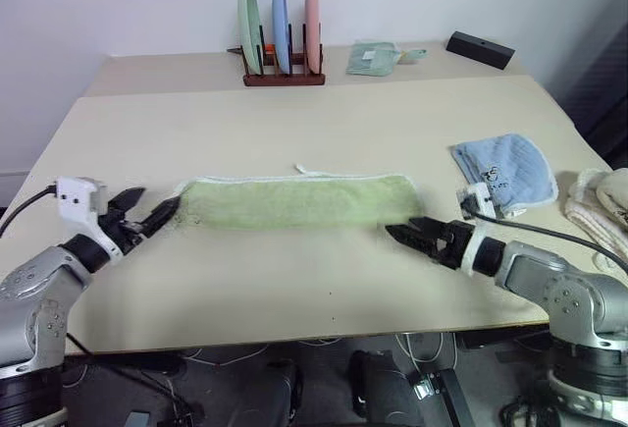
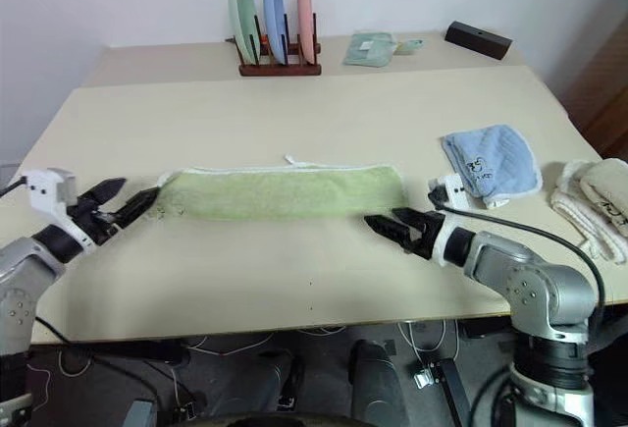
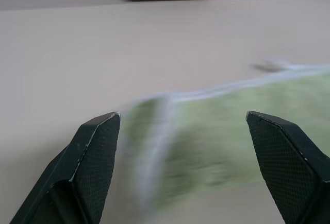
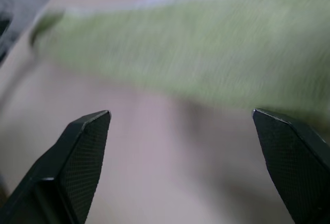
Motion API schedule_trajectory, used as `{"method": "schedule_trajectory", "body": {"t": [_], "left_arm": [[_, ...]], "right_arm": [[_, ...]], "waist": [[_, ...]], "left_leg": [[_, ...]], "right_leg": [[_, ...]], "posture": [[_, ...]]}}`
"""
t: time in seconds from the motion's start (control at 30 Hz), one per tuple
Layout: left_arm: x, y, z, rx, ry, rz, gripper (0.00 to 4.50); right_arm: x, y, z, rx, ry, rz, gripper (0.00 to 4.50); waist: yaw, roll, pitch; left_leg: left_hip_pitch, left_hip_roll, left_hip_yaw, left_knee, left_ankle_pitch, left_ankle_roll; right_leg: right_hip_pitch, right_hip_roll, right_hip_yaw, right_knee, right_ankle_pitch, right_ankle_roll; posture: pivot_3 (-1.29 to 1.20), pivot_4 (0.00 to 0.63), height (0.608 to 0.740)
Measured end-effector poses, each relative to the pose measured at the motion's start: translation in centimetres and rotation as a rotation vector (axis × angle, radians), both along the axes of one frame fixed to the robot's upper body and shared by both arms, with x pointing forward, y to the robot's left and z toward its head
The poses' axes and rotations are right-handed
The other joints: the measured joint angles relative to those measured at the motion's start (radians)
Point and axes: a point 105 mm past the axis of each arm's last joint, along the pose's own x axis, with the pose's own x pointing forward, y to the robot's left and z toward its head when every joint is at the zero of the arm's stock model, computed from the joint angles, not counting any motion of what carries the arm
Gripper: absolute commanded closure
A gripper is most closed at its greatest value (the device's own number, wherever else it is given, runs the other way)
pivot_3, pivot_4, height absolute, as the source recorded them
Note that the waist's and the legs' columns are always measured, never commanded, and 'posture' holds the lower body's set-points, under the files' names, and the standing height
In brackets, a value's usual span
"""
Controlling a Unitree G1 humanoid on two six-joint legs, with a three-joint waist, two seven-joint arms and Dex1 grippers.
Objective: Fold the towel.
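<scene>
1. The towel (image 1: pixel 294 200), light green with white edging, lies folded in a long strip across the middle of the table (image 1: pixel 294 123).
2. The left gripper (image 1: pixel 150 213) hovers at its left end, fingers spread, holding nothing.
3. The right gripper (image 1: pixel 404 233) sits just off its right end, fingers spread and empty.
4. A light blue cloth (image 1: pixel 505 172) lies beyond.

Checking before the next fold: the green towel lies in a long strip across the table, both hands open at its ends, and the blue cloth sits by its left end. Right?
Not quite. The left eye view shows the blue cloth by the right end of the towel, near the right hand. The rest holds: strip across the table, left hand open too.
</scene>
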Motion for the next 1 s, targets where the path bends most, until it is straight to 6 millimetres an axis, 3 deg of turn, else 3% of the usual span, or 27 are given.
{"method": "schedule_trajectory", "body": {"t": [0.1,0.37,0.5,0.67,1.0], "left_arm": [[-1.0,-3.1,-0.4,0.040,0.046,-0.156,0.51],[-0.9,-8.8,0.0,0.044,0.021,-0.348,0.51],[-1.0,-9.8,-0.7,0.044,0.038,-0.378,0.51],[-1.3,-11.0,-1.4,0.040,0.058,-0.429,0.51],[-1.0,-11.9,-1.8,0.051,0.042,-0.450,0.51]], "right_arm": [[1.3,-0.7,-0.7,0.080,0.091,-0.130,0.00],[0.9,-1.4,-0.4,0.134,0.152,-0.166,0.00],[-0.7,-2.0,-0.1,0.135,0.146,-0.141,0.00],[-2.5,-2.0,-1.8,0.122,0.209,-0.134,0.00],[2.4,-0.1,-1.3,0.290,0.236,-0.325,0.00]], "waist": [[0.002,0.000,0.000],[-0.001,0.000,0.000],[0.000,0.000,0.000],[-0.002,0.000,-0.001],[-0.006,0.001,-0.002]], "left_leg": [[0.000,0.000,0.000,0.000,0.000,0.000],[0.000,0.000,0.000,0.000,-0.003,0.005],[0.000,0.000,0.000,0.000,-0.003,0.005],[0.001,0.000,0.000,0.000,-0.003,0.006],[0.002,0.001,0.000,-0.001,-0.003,0.005]], "right_leg": [[0.000,0.000,0.000,0.000,0.000,0.000],[0.000,0.000,0.000,0.000,0.000,0.000],[0.000,0.000,0.000,0.000,0.000,0.000],[0.001,0.000,0.000,0.000,0.000,0.000],[0.001,0.002,0.000,0.000,0.000,-0.001]], "posture": [[0.00,0.150,0.740],[0.00,0.150,0.740],[0.00,0.150,0.740],[0.00,0.150,0.740],[0.00,0.150,0.740]]}}
